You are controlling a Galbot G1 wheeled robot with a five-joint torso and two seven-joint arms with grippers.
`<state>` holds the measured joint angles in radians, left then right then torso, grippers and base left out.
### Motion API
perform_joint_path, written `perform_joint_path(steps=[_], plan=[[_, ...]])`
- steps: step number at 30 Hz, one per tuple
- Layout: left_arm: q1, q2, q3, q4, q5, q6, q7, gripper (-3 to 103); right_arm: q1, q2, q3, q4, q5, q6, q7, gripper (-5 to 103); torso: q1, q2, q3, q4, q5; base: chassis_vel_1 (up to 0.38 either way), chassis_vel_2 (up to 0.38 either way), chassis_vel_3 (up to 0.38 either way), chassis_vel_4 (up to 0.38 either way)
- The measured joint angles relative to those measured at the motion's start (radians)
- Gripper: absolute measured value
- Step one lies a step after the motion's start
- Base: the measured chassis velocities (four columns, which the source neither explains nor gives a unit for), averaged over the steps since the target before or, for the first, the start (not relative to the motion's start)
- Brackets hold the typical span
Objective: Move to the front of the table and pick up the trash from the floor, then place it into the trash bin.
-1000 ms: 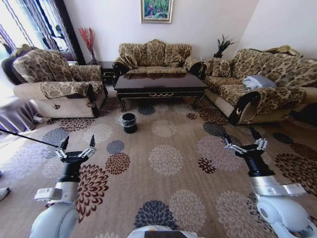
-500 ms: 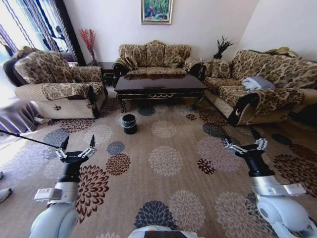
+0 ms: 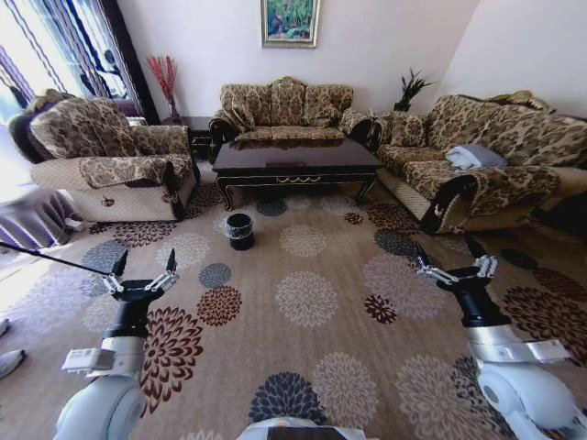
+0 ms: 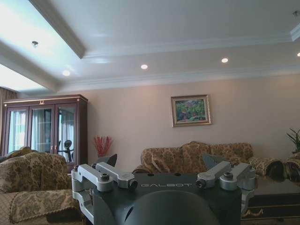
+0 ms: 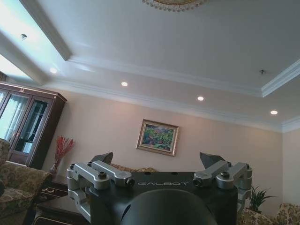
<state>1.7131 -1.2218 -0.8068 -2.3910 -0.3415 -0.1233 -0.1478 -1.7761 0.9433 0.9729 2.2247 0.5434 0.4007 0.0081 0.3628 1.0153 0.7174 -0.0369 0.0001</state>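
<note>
Hovering high over the floor (image 3: 312, 275), the left gripper (image 3: 142, 269) has its fingers spread wide and holds nothing; it sits well short of the table (image 3: 293, 158) and off to that table's left side as the robot faces it. The right gripper (image 3: 454, 264) hangs at about the same height on the opposite side, its fingers also spread apart and empty, likewise well short of the table. From the wrist cameras both grippers point up and forward: the left gripper's open fingertips frame a sofa (image 4: 197, 157) and a framed picture (image 4: 190, 110) on the far wall, and the right gripper's fingers (image 5: 102, 158) stand apart beneath the same picture.

The table stands across the room, long and dark, with gold trim along its front edge. Behind the table is the sofa, to the table's left an armchair (image 3: 105, 156), to its right a longer sofa (image 3: 477, 165) with a folded pale cloth (image 3: 474, 156) on the seat. The trash bin (image 3: 240, 230) sits on the floor just in front of the table's left front corner, upright, small and black with a clear liner over its rim. A pale flat patch lies on the floor beside the bin, just left of it, too small to tell what it is. Patterned carpet stretches between the grippers and the table.
</note>
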Motion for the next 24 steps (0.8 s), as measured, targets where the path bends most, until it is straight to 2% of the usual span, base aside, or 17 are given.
perform_joint_path(steps=[24], plan=[[-0.005, -0.007, 0.004, 0.006, 0.003, -0.003, -0.002, 100, -0.001, 0.008, -0.006, -0.001, -0.005, 0.002, 0.000, 100, 0.049, 0.112, 0.063, 0.0000, -0.0001, 0.000, 0.000, 0.000, 0.000]])
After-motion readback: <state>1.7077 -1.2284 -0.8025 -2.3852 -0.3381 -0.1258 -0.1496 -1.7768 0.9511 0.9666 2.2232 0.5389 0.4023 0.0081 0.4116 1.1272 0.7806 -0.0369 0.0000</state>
